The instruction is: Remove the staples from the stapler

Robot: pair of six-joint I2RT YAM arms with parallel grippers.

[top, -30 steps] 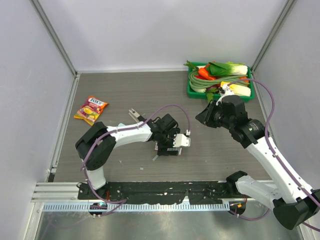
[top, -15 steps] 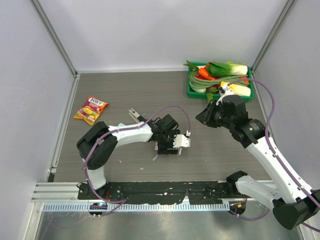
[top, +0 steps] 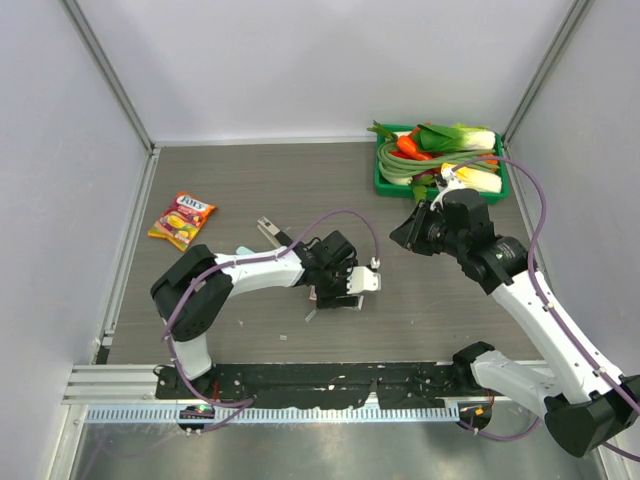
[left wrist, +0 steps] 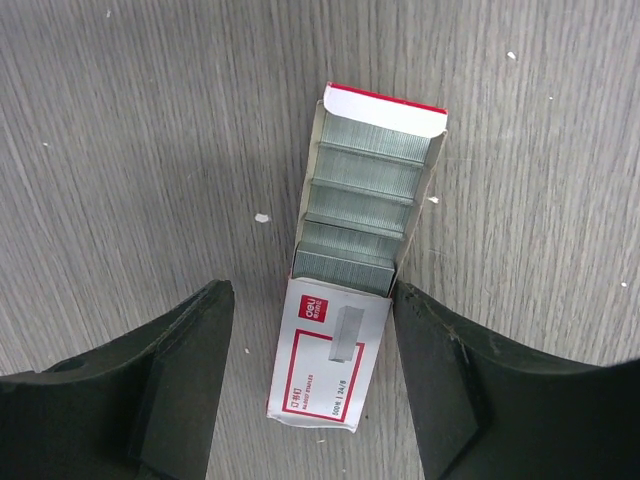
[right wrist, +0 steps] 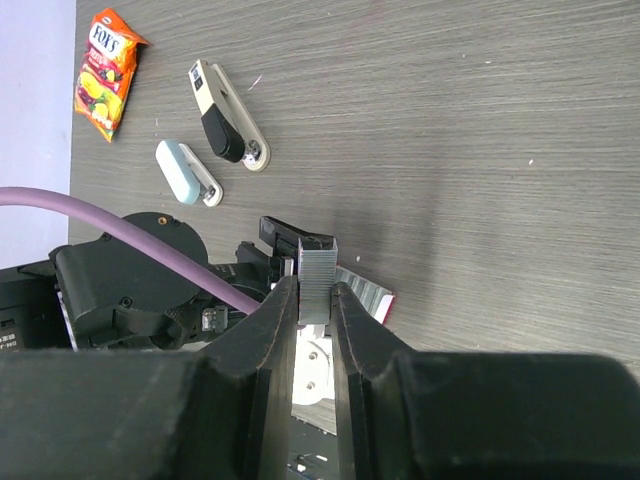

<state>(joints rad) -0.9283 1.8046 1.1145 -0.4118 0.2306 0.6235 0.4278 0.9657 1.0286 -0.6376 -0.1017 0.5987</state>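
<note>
- Right gripper [right wrist: 315, 292] is clamped on a short grey block of staples [right wrist: 318, 268], held off the table [top: 250, 180] in the right wrist view.
- Left gripper [left wrist: 312, 300] hangs low over a red-and-white box [left wrist: 325, 372]. Its jaws are apart, one on each side of the box, and the left finger [left wrist: 170, 380] is clear of it.
- The box lies flat with its inner sleeve slid out, showing rows of staples packed inside.
- The pale blue stapler [right wrist: 188, 172] lies on the table between the candy bag [top: 182, 219] and the box. In the top view it is partly hidden by the left arm.
- A beige-and-black piece [right wrist: 225, 115] lies just beside the stapler, apart from it.
- A green tray [top: 379, 178] of vegetables sits at the far right of the table.
</note>
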